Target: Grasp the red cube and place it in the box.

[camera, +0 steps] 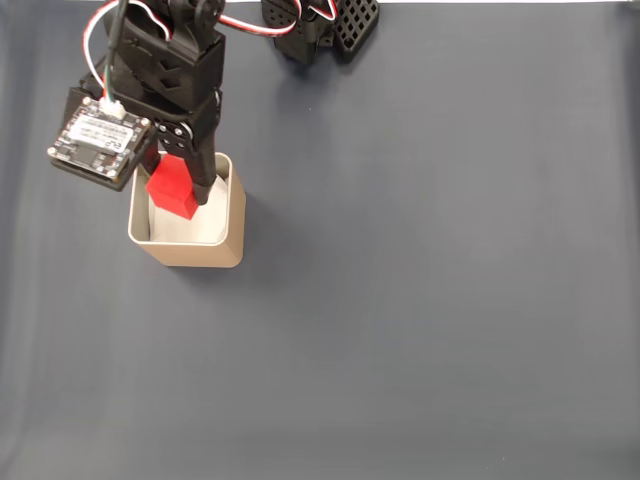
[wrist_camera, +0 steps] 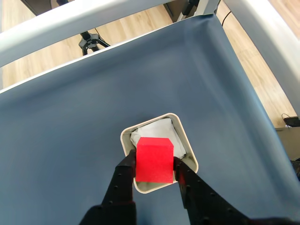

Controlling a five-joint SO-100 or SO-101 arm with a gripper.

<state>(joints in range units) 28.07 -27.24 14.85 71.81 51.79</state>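
Cube [camera: 172, 188]: small, bright red, plain faces, sharp edges. Pinched between the two black fingers of the gripper [camera: 185, 200], above the open top of the box [camera: 200, 250]. In the wrist view, cube [wrist_camera: 154, 159] squarely over the box opening, one finger [wrist_camera: 125, 171] pressed on its left face, the other on its right. Whether the underside touches the lining: cannot tell.

Box: square, beige-tan, rounded corners, thin pale rim, white soft lining [camera: 190, 228] inside. Stands on the cloth in the far left part of the fixed view. In the wrist view, box [wrist_camera: 185, 140] near the lower middle, lining [wrist_camera: 157, 130] showing beyond the cube.

Gripper: black, two fingers, closed on the cube; in the wrist view [wrist_camera: 154, 176] entering from the bottom edge.

Arm [camera: 165, 70]: black, reaching down from the far left of the fixed view, with red and white wires [camera: 95, 50] looped at the top.

Circuit board [camera: 98, 138]: dark, square, with a white label, mounted on the left of the arm in the fixed view.

Base parts [camera: 320, 25]: black, perforated, at the far edge, right of the arm.

Cloth [camera: 420, 300]: dark blue-grey, covering the table.

Floor [wrist_camera: 262, 70]: light wood, beyond the cloth in the wrist view, crossed by pale frame bars [wrist_camera: 70, 23].
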